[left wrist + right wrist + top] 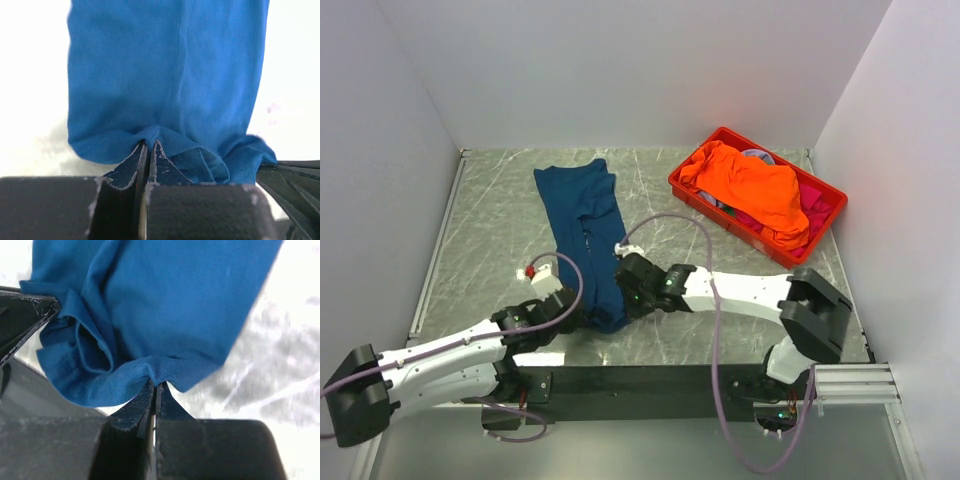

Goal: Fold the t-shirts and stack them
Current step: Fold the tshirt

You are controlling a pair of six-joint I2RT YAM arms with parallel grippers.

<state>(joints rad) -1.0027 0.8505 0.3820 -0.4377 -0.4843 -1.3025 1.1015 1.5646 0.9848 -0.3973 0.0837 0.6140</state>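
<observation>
The navy-blue t-shirt [582,225] lies folded into a long narrow strip running from the back of the table toward the near edge. My left gripper [582,318] is shut on its near end from the left; the cloth [165,75] bunches at the pinched fingertips. My right gripper [623,298] is shut on the same near end from the right, with the hem [150,315] gathered at its tips. The two grippers are close together. An orange t-shirt [750,185] lies heaped on pink shirts [812,203] in the crate. The chest print is hidden.
The red plastic crate [686,188] stands at the back right, tilted diagonally. Grey walls close the table on the left, back and right.
</observation>
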